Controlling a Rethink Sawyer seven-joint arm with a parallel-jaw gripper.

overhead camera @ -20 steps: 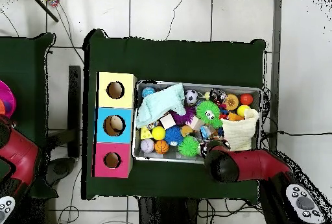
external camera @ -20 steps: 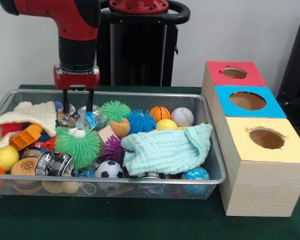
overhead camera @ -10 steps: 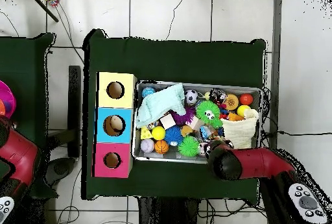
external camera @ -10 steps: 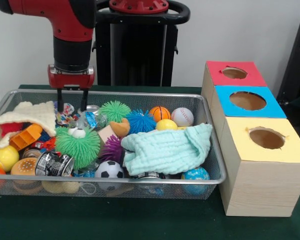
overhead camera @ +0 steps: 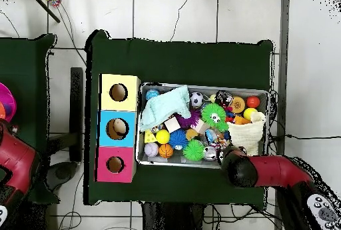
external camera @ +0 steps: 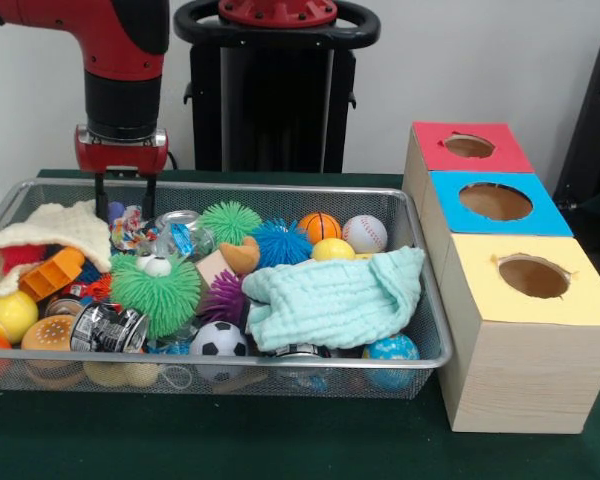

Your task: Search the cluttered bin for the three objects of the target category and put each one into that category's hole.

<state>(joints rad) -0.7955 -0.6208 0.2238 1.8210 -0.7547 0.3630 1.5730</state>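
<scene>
Front view: gripper hangs over the far left corner of the wire mesh bin, fingers apart and empty, tips at about rim height. Red arm comes down from the top left.

One crumpled wrapper, printed red/blue/white, lies right under and just nearer than the fingertips, beside the cream knitted cloth. A second wrapper-like bit with blue print sits against a clear jar next to it; can't tell for sure what it is. Third wrapper not identifiable in the clutter.

Other contents:
- green spiky ball front left, smaller green one at the back
- blue spiky ball, purple one
- mint cloth draped across the right half
- mini basketball, baseball, soccer ball

Yellow-topped hole is on the nearest box to the right of the bin, nothing visible in it. Blue and red tops sit behind it in a row.

Overhead view: arm end covers the bin's robot-side rim near the cream cloth; fingers hidden there. Yellow hole is at the opposite end from the gripper.
</scene>
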